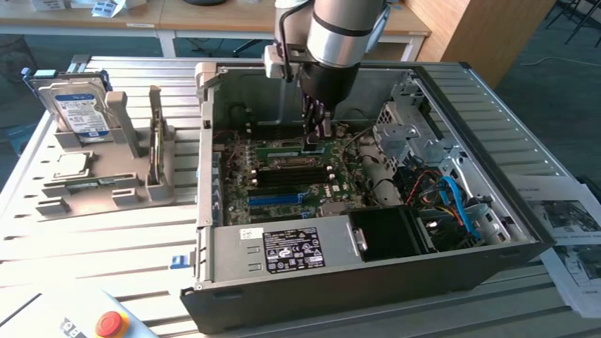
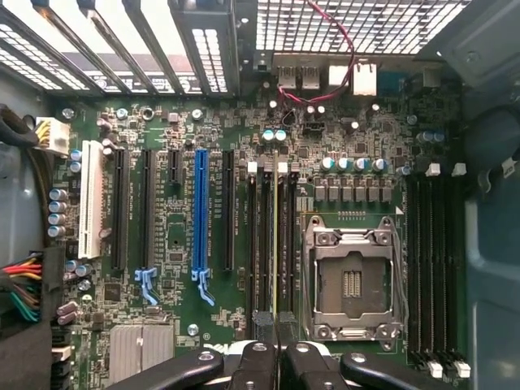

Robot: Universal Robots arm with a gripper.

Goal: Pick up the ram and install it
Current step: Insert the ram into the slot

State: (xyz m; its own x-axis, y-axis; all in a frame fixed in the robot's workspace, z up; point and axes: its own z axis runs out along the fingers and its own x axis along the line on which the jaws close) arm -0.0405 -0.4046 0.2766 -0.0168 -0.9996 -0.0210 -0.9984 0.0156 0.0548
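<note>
- My jaws are nearly closed, clamped on the ram [image 2: 276,244]. I see it edge-on as a thin yellow-green line.
- The ram stands in line with the bank of dark slots [image 2: 253,236], between the blue slot [image 2: 201,211] and the socket [image 2: 351,280]. I cannot tell whether it is seated or just above a slot.
- In the exterior view the arm [image 1: 333,42] drops from 12 o'clock into the open case [image 1: 376,282], with the jaws down at the board [image 1: 281,183].
- It is crowded around the ram: capacitors [image 2: 353,164] near its far end, the socket's metal frame close on one side and long black slots on the other.
- A second bank of slots [image 2: 435,260] lies beyond the socket, by the case wall.
- A red wire [image 2: 345,49] loops near the rear ports, and a wire bundle [image 2: 20,284] sits at the board's edge beside the white slot [image 2: 91,211].
- In the exterior view, a blue cable [image 1: 460,204] and the drive cage [image 1: 418,134] sit at 3 o'clock from the jaws. A black box [image 1: 390,236] sits at 5 o'clock.
- On the tabletop [image 1: 94,239], at 9 o'clock from the case, a grey holder [image 1: 122,176] carries a hard drive [image 1: 80,113] and a chip [image 1: 72,163].
- A red button [image 1: 111,324] is at 7 o'clock and papers [image 1: 573,232] at 3 o'clock, cut off by the frame.
- The jaws cover the ram's near end, so its chips and the slot latches there are hidden.
</note>
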